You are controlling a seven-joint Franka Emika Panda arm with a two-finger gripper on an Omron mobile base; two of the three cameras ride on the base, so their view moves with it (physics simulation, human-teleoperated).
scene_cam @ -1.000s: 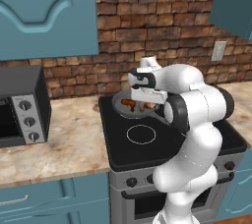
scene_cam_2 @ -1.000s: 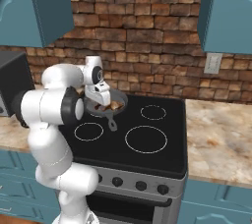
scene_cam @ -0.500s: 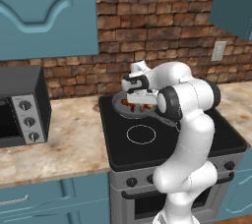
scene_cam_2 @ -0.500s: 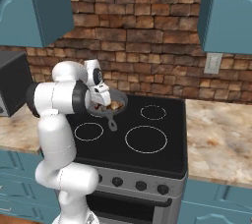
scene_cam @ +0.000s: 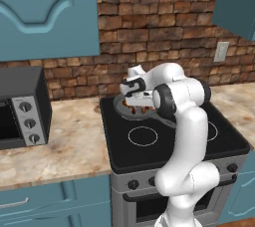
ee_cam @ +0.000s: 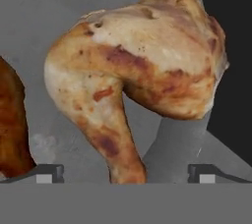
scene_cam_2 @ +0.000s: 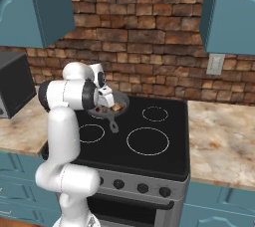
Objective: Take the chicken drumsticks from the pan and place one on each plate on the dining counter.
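Note:
The pan sits on the stove's back left burner, its handle pointing toward the front. My gripper is down inside it, also seen from the other side as gripper. In the hand view the gripper is open, its tips on either side of the bone end of a pale golden chicken drumstick lying on the grey pan floor. A darker drumstick lies at the left edge. The plates and the dining counter are out of view.
A black stove top with white-ringed burners lies around the pan. A grey microwave stands on the beige counter to the left. A brick wall and teal cabinets rise behind.
The hand has sunk lower into the pan and shifted a little left, and the elbow has swung up. The jaws have stayed open.

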